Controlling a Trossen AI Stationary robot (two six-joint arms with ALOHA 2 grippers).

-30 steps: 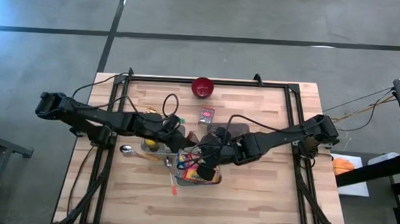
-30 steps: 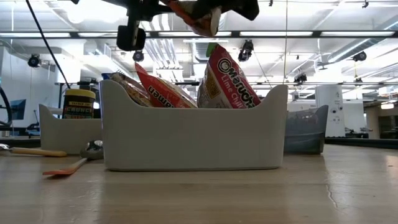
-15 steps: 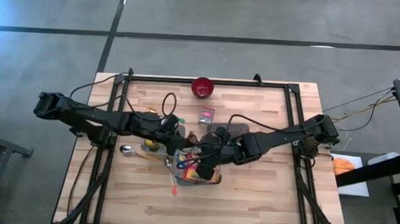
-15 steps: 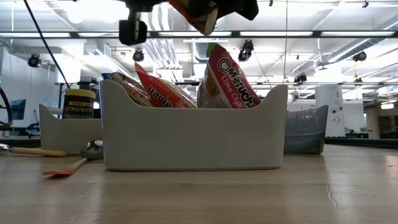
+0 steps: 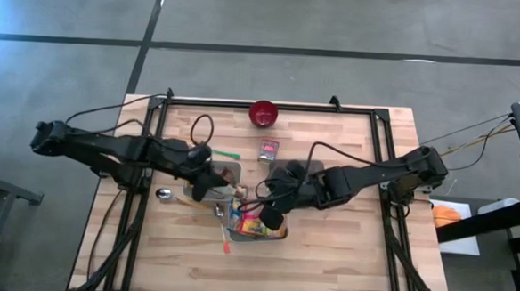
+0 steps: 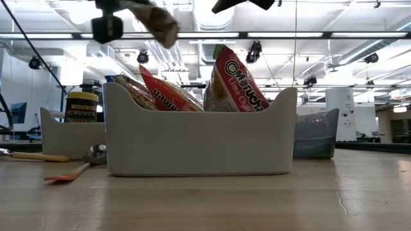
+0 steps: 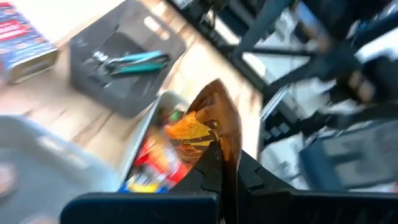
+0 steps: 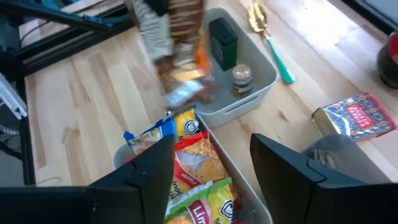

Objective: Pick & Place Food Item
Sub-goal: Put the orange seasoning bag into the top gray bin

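Note:
An orange-brown snack packet (image 7: 208, 121) hangs in the air, with my left gripper (image 7: 221, 158) shut on it. In the high view the packet (image 5: 236, 191) is just left of the white bin (image 5: 282, 236) that holds several bright snack packets (image 6: 234, 80). The low view shows it (image 6: 157, 20) above the bin's left end. My right gripper (image 8: 211, 146) stands open over that bin (image 8: 118, 155), with nothing between its fingers. In the high view the right gripper (image 5: 271, 219) is apart from the packet. My left gripper pinches the packet's near end (image 7: 216, 144) between its two fingers. The fingers come from the table's left, slanting down. The packet juts out past the fingertips, tilted and lifted clear of both bins.
A second white bin (image 8: 261, 81) holds a jar (image 8: 240, 78) and a dark box. A grey tray (image 7: 124, 62) with a teal-handled tool lies behind. Also on the table are a red bowl (image 5: 263, 114), a red packet (image 8: 357, 115), a spoon (image 5: 164, 194) and an orange spatula (image 6: 70, 173).
My right gripper has let go of the packet and risen a little. My left gripper, still shut on it, has gone toward the table's left edge and up, rolling as it went. The packet has come away from over the bin's middle.

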